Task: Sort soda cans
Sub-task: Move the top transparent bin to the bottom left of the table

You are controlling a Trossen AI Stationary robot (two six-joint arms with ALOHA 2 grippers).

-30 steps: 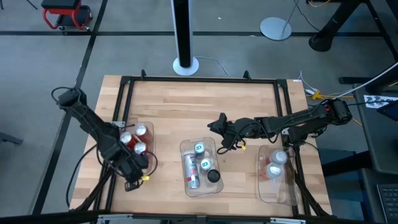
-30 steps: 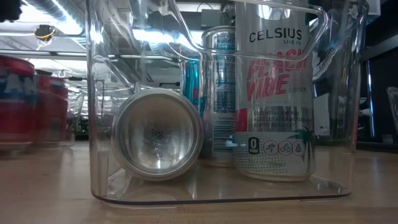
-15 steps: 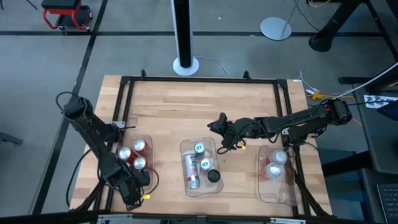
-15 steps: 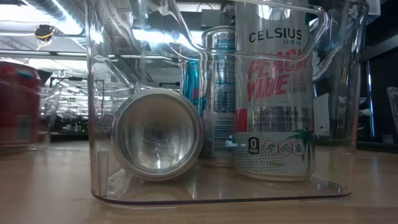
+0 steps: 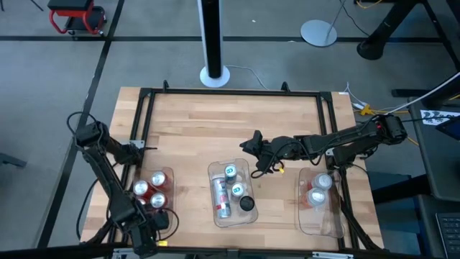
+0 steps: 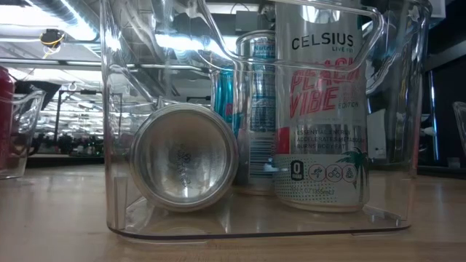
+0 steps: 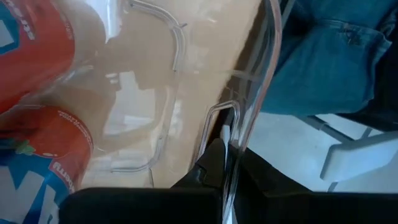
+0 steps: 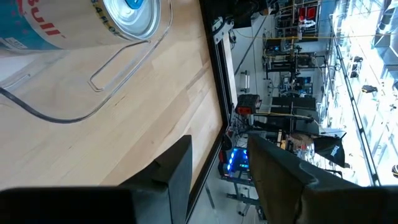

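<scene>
Soda cans with silver tops are split across three clear rectangular plastic bins on the wooden table (image 5: 215, 122). The left bin (image 5: 167, 188) holds the red cans (image 5: 141, 189), three tops visible from above; the middle bin (image 5: 213, 173) holds a mixed lot: two blue-topped upright cans (image 5: 229, 171), a silver can lying on its side (image 5: 221, 198), and a dark-topped one (image 5: 246, 203), the white Celsius can up front in the low view. The right bin (image 5: 327, 216) holds two silver-topped, reddish-orange cans (image 5: 320, 188). What changed: the left bin has slid toward the near table edge over the last second. In the low view the red cans have nearly gone from the left side of the frame, leaving only the bin's edge. Left gripper (image 5: 147, 232) now sits at the near-left corner, jaws pinched together on the left bin's clear wall; the left wrist view shows that wall between the fingers with red cans behind it. So the left arm is dragging the whole bin, not picking a can. Right gripper (image 5: 253, 142) has not moved: it hovers beyond the middle bin, jaws part way apart, holding nothing. My read: the reds look sorted and are being cleared aside, and the middle bin's mix is still to do.
</scene>
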